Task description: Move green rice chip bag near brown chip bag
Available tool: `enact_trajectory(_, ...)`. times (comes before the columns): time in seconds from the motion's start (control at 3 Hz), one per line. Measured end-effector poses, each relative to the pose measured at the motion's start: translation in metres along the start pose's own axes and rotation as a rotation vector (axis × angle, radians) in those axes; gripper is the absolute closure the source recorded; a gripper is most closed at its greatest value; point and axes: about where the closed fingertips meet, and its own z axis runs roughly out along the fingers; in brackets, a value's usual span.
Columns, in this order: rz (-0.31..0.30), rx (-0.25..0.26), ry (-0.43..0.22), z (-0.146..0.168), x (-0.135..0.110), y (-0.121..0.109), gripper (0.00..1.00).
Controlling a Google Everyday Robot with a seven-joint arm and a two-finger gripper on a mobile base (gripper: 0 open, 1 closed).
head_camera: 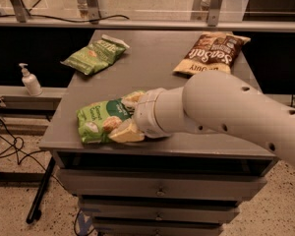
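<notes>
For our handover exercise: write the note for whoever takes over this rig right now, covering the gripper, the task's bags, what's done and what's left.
Gripper: at the right end of the green rice chip bag, near the table's front edge; grip unconfirmed.
Brown chip bag: back right of the table, far from the green one.
Done: approach only.
Left: grasp, carry the green bag beside the brown bag, release.

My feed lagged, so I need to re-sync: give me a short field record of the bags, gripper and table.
green rice chip bag: flat on the table, front-left, by the front edge
brown chip bag: flat, back-right corner
task state: bags well apart, not yet near
gripper: at the green rice chip bag's right end
olive-green bag: back-left
pump bottle: ledge left of the table
</notes>
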Motion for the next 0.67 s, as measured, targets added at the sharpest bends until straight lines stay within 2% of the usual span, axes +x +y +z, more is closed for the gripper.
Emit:
enact_trajectory(0.33, -0.022, 0.028, 0.013, -0.012, 0.0, -0.013, 0.88)
enact_trajectory(0.67, -0.061, 0.076, 0.047, -0.042, -0.003, -0.037, 1.0)
